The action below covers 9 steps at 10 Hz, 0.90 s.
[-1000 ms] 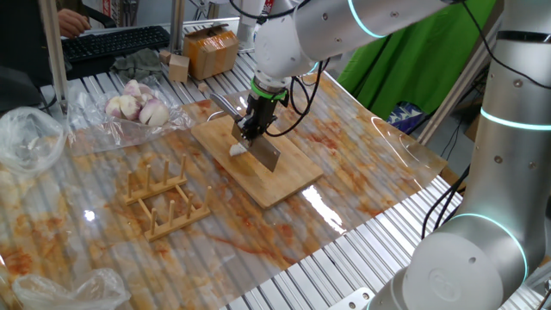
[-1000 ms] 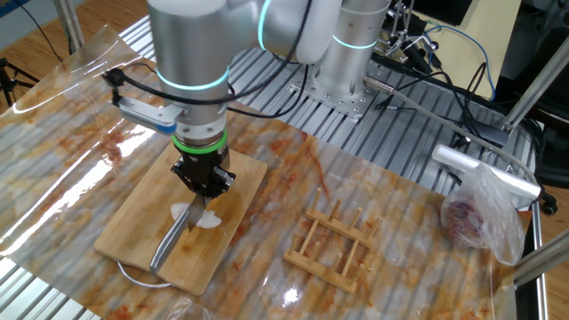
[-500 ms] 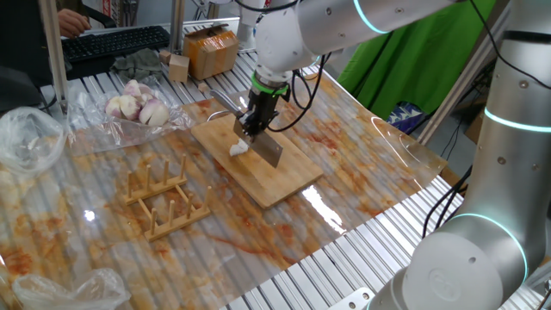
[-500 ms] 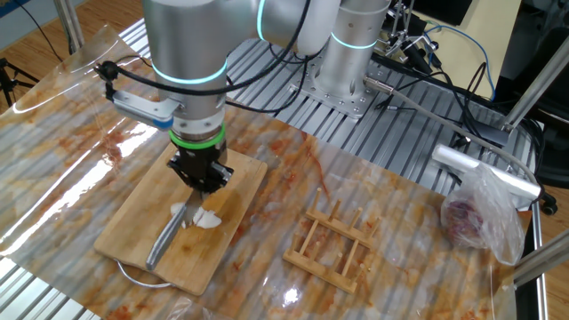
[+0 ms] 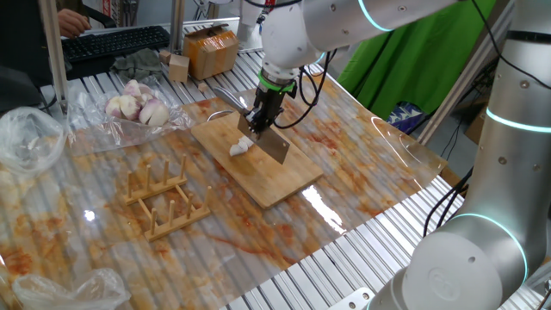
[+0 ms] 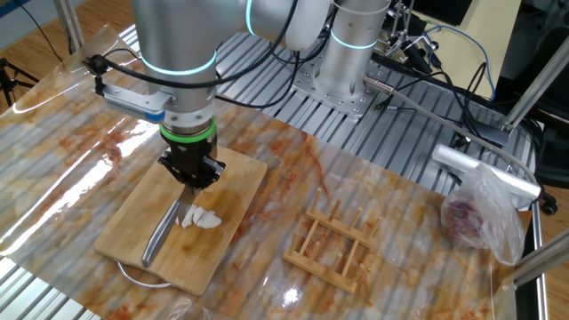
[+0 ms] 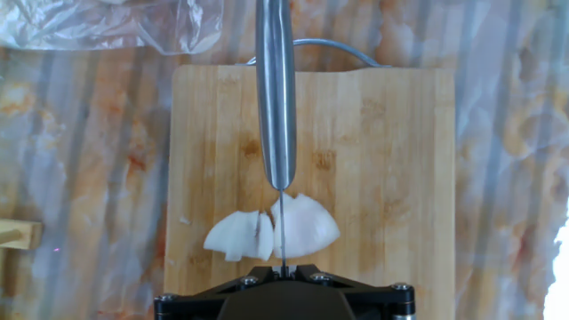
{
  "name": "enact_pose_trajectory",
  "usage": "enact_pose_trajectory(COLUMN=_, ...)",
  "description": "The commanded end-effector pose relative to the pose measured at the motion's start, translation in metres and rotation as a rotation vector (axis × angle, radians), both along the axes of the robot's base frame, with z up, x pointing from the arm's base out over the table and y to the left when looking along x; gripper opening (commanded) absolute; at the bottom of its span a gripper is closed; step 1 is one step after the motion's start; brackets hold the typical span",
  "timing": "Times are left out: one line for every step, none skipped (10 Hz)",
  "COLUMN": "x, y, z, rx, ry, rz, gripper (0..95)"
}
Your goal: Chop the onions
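My fingers [image 6: 188, 174] pinch a knife [image 7: 276, 98] over the onions [image 7: 271, 233].

I point straight down and my fingers are squeezed tight on the knife. Its flat blade [image 5: 273, 147] hangs just above the white onion pieces. The onions sit on the wooden board [image 6: 133, 222], near its middle. The board lies on the worktop [image 6: 373, 204], beside a small wooden rack [image 6: 335, 247].

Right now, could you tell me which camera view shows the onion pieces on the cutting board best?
The hand view: looking straight down, it shows the onion pieces large, split by the knife blade. Both fixed views show only a small white clump beside the blade.
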<state>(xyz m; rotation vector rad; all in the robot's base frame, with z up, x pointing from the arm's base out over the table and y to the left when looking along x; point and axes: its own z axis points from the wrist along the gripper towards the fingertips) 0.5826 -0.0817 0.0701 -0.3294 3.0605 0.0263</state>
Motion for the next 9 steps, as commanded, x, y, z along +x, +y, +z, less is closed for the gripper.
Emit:
enact_pose_trajectory(x=0.0010, y=-0.0018, z=0.0013, rx=0.000, ry=-0.002, rz=0.005, gripper=0.0)
enact_pose_trajectory(x=0.0014, y=-0.0021, z=0.0014, rx=0.000, ry=-0.002, rz=0.006, gripper=0.0)
enact_pose_trajectory(x=0.0014, y=-0.0021, z=0.0003, rx=0.001, ry=-0.003, rz=0.005, gripper=0.0)
enact_pose_trajectory(x=0.0015, y=-0.0022, z=-0.0005, rx=0.000, ry=-0.004, rz=0.005, gripper=0.0)
enact_pose_trajectory(x=0.0016, y=-0.0023, z=-0.0006, rx=0.000, ry=-0.005, rz=0.005, gripper=0.0)
enact_pose_trajectory(x=0.0024, y=-0.0027, z=-0.0003, rx=-0.001, ry=-0.005, rz=0.005, gripper=0.0)
enact_pose_trajectory(x=0.0029, y=-0.0031, z=-0.0002, rx=-0.001, ry=-0.006, rz=0.005, gripper=0.0)
enact_pose_trajectory(x=0.0030, y=-0.0033, z=-0.0002, rx=-0.001, ry=-0.005, rz=0.005, gripper=0.0)
enact_pose_trajectory(x=0.0030, y=-0.0033, z=-0.0003, rx=-0.001, ry=-0.006, rz=0.005, gripper=0.0)
